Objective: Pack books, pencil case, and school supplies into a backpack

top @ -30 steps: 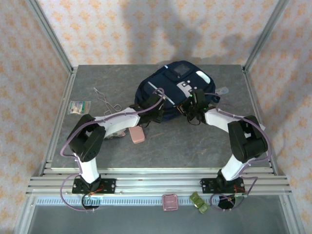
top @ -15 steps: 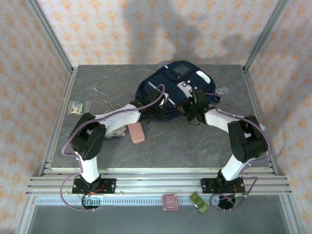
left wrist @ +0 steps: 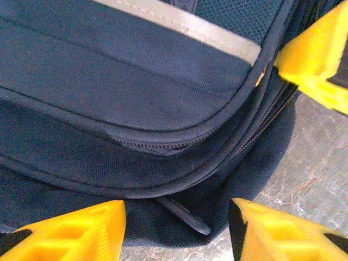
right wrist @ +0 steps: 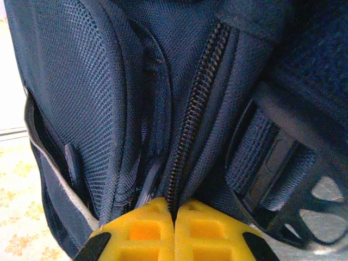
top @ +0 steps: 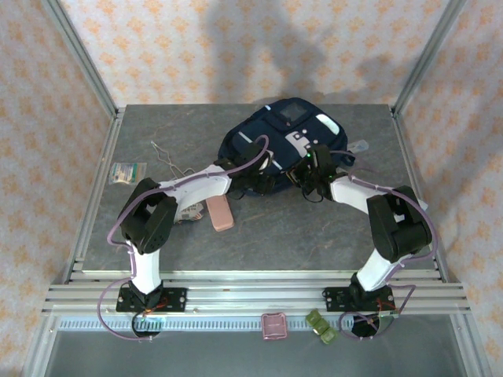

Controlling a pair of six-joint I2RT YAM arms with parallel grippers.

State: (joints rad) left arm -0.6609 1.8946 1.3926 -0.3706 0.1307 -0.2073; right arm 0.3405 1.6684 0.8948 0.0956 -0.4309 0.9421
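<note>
Reaching further in, left gripper (left wrist: 176, 223) gapes wide at the backpack's (top: 259, 135) near edge, its zip (left wrist: 157, 145) crosswise straight ahead; right gripper (right wrist: 174, 217) clamps that edge alongside.

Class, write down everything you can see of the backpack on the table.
The backpack is navy woven fabric with light grey stripes, white patches on its front pocket and black straps. It lies flat on the grey table, toward the back, zips closed where seen. The left gripper is open at its near edge; the right gripper is shut on its zip seam.
</note>
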